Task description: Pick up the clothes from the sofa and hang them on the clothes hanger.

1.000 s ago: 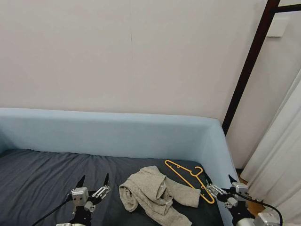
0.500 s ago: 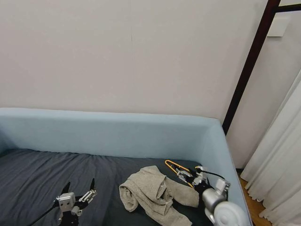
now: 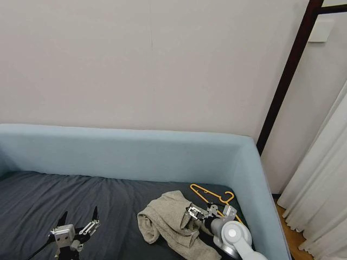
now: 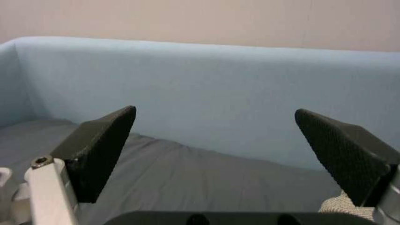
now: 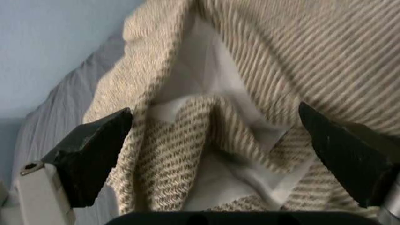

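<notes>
A crumpled beige knit garment (image 3: 172,222) lies on the dark seat of the light blue sofa (image 3: 130,154), near its right end. An orange clothes hanger (image 3: 212,197) lies flat just to the right of it. My right gripper (image 3: 196,211) is at the garment's right side, open, with the fabric (image 5: 231,93) spread close under its fingers (image 5: 93,150). My left gripper (image 3: 76,230) hovers open over the bare seat at lower left, its fingers (image 4: 100,150) wide apart and holding nothing.
The sofa's padded back and right armrest (image 3: 255,184) wall in the seat. A dark upright pole (image 3: 284,76) and a white curtain (image 3: 325,184) stand to the right of the sofa. Bare dark cushion (image 3: 49,200) stretches left of the garment.
My right arm has swung left from beside the armrest, past the hanger, to the garment. My left gripper has drifted left and lower.
</notes>
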